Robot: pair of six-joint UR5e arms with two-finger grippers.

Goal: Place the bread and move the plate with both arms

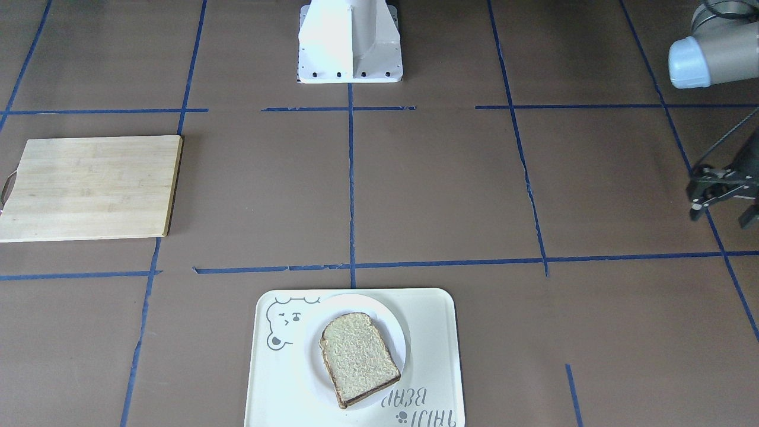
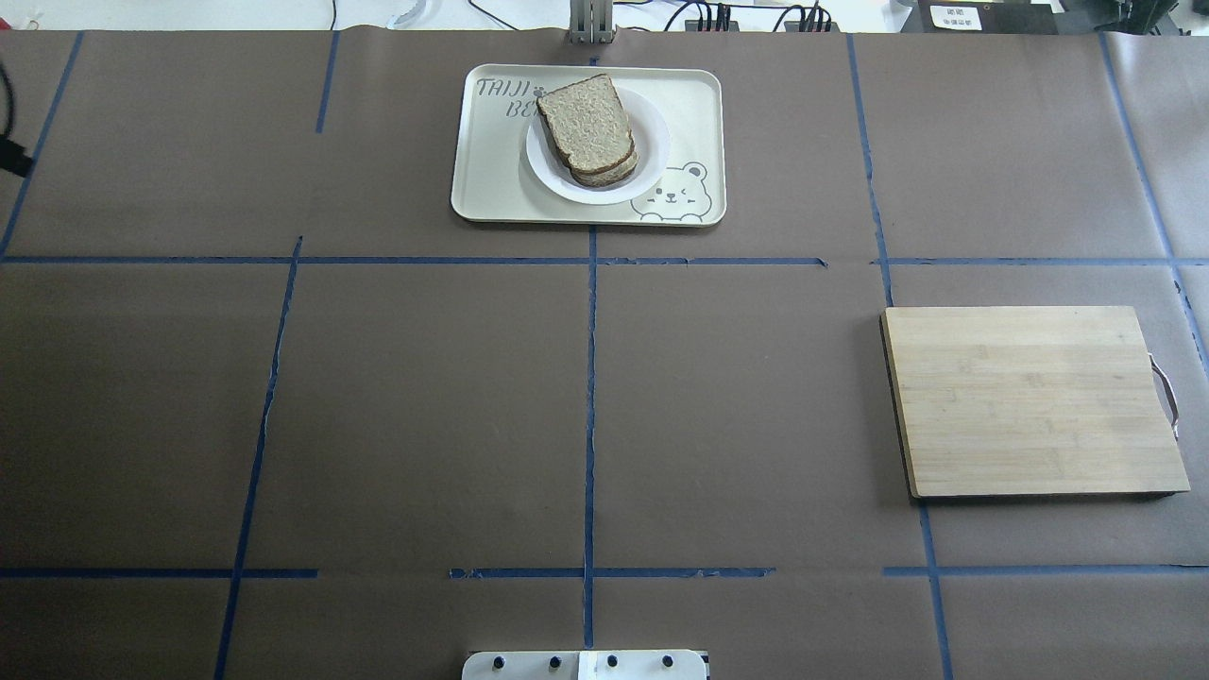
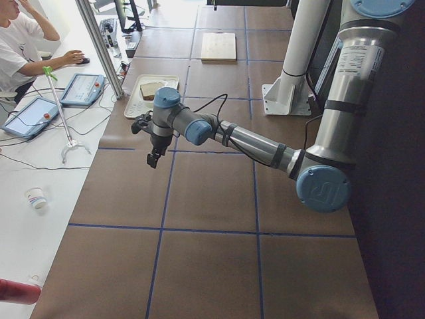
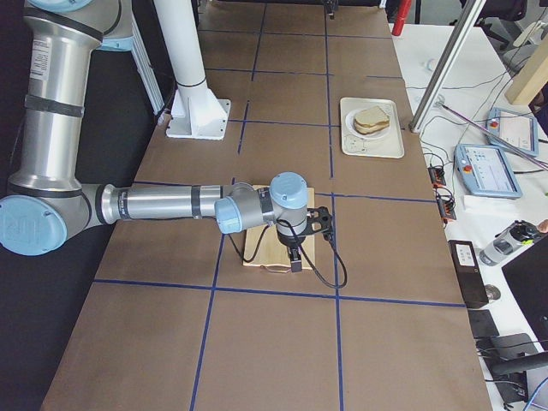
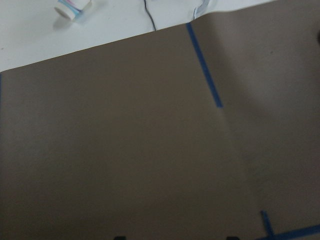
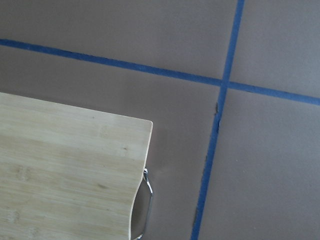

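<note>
The bread lies on the small white plate, which sits on the cream bear tray at the table's far edge from the robot. In the overhead view the bread tops a second layer on the plate. My left gripper hangs above bare table far to the tray's side, fingers apart and empty; it also shows in the exterior left view. My right gripper hovers over the wooden cutting board; it is open.
The cutting board with a metal handle lies on the robot's right side. The white pedestal stands at the robot's edge. Blue tape lines cross the brown table. A paper cup lies on the white desk beside the table.
</note>
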